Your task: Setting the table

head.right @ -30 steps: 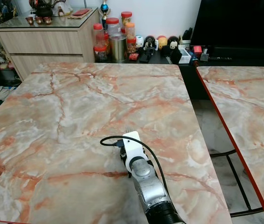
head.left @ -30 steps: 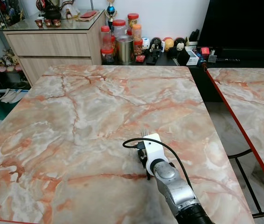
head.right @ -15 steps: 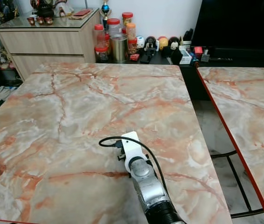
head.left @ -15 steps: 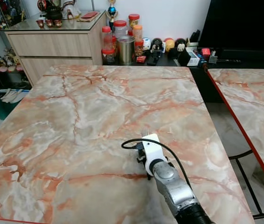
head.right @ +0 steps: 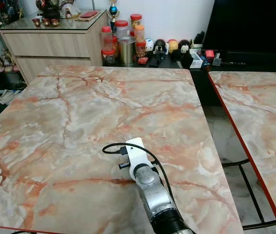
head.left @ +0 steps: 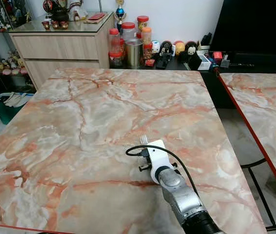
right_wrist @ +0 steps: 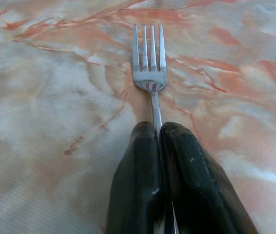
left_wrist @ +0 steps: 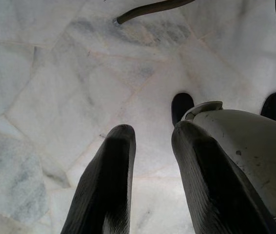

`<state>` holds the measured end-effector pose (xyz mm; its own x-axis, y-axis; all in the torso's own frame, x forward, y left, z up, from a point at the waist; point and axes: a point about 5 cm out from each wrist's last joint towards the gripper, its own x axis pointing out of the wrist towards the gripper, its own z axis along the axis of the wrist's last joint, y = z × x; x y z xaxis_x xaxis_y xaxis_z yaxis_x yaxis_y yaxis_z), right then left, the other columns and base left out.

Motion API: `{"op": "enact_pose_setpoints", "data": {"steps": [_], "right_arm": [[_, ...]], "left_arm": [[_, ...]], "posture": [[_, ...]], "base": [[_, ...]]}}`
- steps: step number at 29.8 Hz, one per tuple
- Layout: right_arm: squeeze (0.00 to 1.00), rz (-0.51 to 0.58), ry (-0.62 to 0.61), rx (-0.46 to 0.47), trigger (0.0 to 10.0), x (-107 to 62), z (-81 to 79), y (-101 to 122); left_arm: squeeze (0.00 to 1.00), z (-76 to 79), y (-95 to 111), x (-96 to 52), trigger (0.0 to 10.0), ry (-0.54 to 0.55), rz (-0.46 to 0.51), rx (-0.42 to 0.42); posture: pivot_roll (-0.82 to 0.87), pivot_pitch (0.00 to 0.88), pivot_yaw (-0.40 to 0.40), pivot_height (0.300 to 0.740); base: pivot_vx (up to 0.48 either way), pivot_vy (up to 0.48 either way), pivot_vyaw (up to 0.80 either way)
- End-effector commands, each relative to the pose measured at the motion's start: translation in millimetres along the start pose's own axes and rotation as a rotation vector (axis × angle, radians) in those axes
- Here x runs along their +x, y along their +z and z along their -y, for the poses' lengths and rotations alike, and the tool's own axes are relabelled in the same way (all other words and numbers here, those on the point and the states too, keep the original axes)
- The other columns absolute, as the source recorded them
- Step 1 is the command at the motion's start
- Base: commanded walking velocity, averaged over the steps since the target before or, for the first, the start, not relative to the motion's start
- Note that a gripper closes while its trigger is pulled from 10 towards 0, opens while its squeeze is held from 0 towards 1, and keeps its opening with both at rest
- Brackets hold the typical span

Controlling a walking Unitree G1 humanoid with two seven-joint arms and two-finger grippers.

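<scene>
Since a second ago our right gripper (right_wrist: 158, 146) has stayed put over the marble desk (head.left: 79, 122), fingers clamped on the fork (right_wrist: 150, 63) whose tines jut just ahead, so placing it remains undone.

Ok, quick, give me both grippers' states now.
Left gripper: open, holding nothing, hanging over the floor.
Right gripper: shut on the fork, low over the table.
</scene>
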<state>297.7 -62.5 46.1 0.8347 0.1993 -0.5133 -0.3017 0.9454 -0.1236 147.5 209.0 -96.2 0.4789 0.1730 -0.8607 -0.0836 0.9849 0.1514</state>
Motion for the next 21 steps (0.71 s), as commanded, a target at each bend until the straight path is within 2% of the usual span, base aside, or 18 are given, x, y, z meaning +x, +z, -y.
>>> {"op": "enact_pose_setpoints", "data": {"steps": [1, 11, 13, 14, 15, 16, 20, 21], "right_arm": [[0.00, -0.059, -0.018, -0.004, 0.0, 1.3, 5.0, -12], [0.00, 0.012, -0.033, -0.001, 0.0, 1.9, 9.4, -2], [0.00, 0.109, -0.047, 0.016, 0.0, 0.7, 11.5, 12], [0.00, 0.109, -0.047, 0.016, 0.0, 0.7, 11.5, 12], [0.00, 0.166, -0.053, 0.011, 3.5, -0.8, 12.4, 19], [0.00, 0.223, -0.050, 0.009, 10.0, -2.3, 12.5, 27], [0.00, 0.266, -0.051, 0.004, 10.0, -3.8, 12.2, 33], [0.00, 0.355, -0.056, 0.002, 10.0, -7.5, 12.7, 44]], "left_arm": [[0.00, -0.2, 1, 0.3, 10.0, -0.006, -0.004, 0.011], [0.00, -0.6, 4, 0.7, 10.0, 0.000, 0.010, 0.013], [0.00, -1.0, 7, 0.8, 10.0, 0.009, 0.024, 0.005], [0.00, -1.0, 7, 0.8, 10.0, 0.009, 0.024, 0.005], [0.00, -1.2, 8, 0.9, 10.0, 0.012, 0.031, 0.001], [0.00, -1.1, 8, 1.0, 10.0, 0.012, 0.032, 0.003], [0.00, -1.7, 8, 1.0, 10.0, 0.013, 0.032, 0.005], [0.00, -1.8, 9, 0.9, 10.0, 0.013, 0.034, 0.009]], "posture": [[-0.05, 0.000, 0.000, 0.740], [-0.05, 0.000, 0.001, 0.740], [-0.05, 0.000, 0.000, 0.740], [-0.05, 0.000, 0.000, 0.740], [-0.05, 0.000, 0.000, 0.740], [-0.05, 0.000, 0.000, 0.740], [-0.05, 0.000, 0.001, 0.740], [-0.05, 0.000, 0.004, 0.740]], "base": [[0.000, 0.000, 0.00], [0.000, 0.000, 0.00], [0.000, 0.000, 0.00], [0.000, 0.000, 0.00], [0.000, 0.000, 0.00], [0.000, 0.000, 0.00], [0.000, 0.000, 0.00], [0.000, 0.000, 0.00]]}}
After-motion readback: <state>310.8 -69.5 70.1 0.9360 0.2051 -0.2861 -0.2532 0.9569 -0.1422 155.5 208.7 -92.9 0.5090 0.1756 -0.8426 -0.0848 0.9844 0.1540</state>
